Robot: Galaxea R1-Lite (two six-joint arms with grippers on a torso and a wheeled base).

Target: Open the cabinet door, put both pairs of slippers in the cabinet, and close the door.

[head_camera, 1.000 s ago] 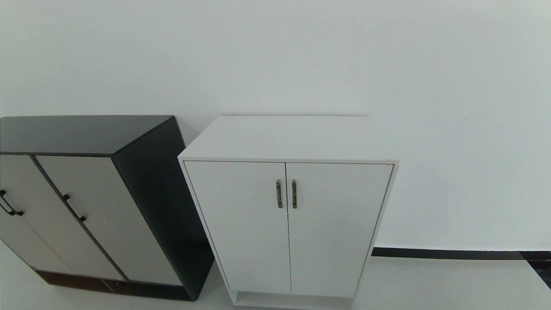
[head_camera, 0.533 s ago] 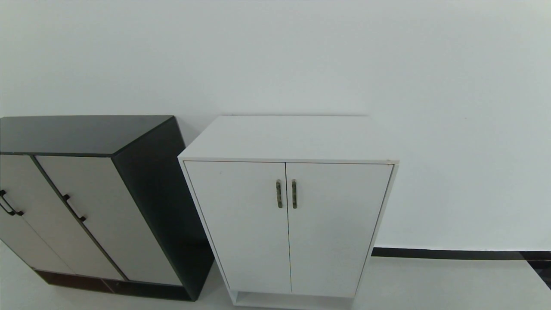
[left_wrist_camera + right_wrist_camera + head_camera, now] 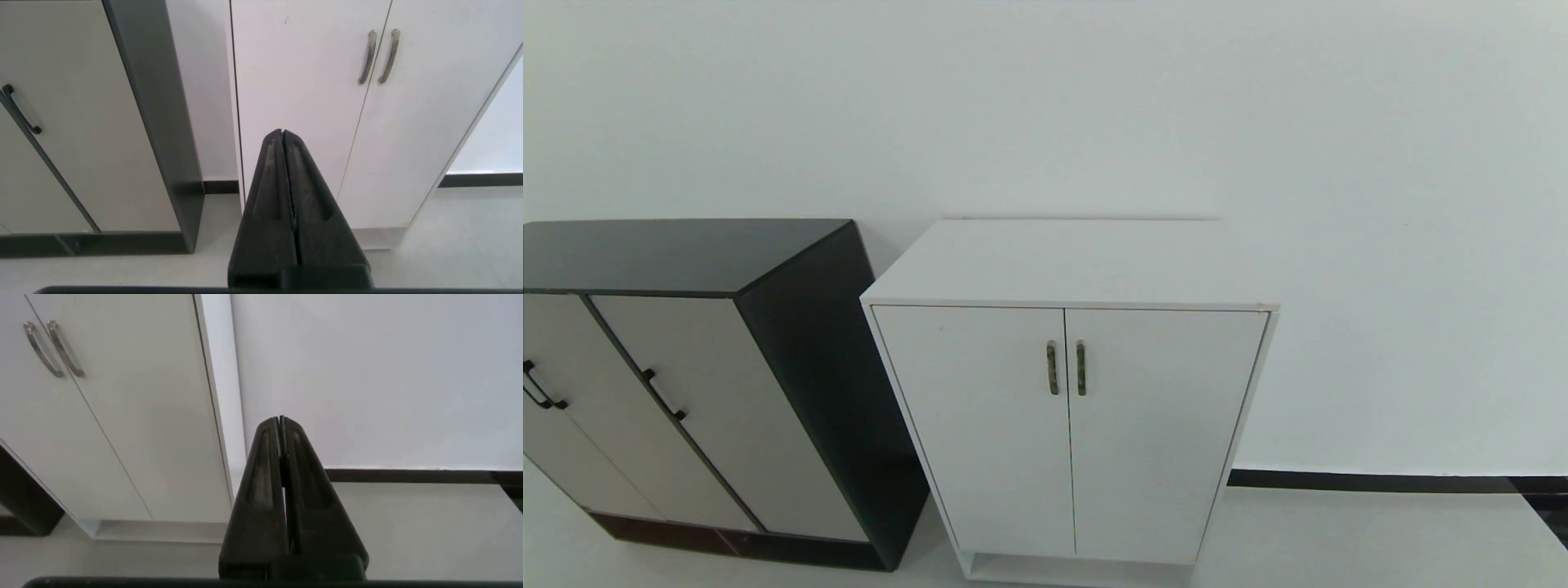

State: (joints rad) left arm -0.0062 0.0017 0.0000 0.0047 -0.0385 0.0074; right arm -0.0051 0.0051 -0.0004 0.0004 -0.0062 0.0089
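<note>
Standing against the wall [image 3: 1380, 245], the white cabinet [image 3: 1062, 261] sits mid-scene in the head view. Left door [image 3: 980, 433] and right door [image 3: 1152, 433] are both flush and closed. Two vertical handles [image 3: 1052, 368] stand side by side at the centre seam, high on the doors. A dark cabinet [image 3: 809, 367] is just beside it on the robot's left, its two pale doors also closed. A black baseboard [image 3: 1380, 480] runs along the wall's foot on the white cabinet's right, with pale floor [image 3: 1339, 539] below.

Left gripper [image 3: 283, 139]: fingers pressed together with nothing between them, facing the white cabinet's front and apart from it.

Right gripper [image 3: 281, 425]: fingers likewise clamped together and empty. It points toward the cabinet's right-hand edge and the wall beside it, touching neither.

Compared with the earlier head frames, no difference noted. Cabinet, doors, handles and dark cabinet all sit in the same places, and the camera has not shifted.
</note>
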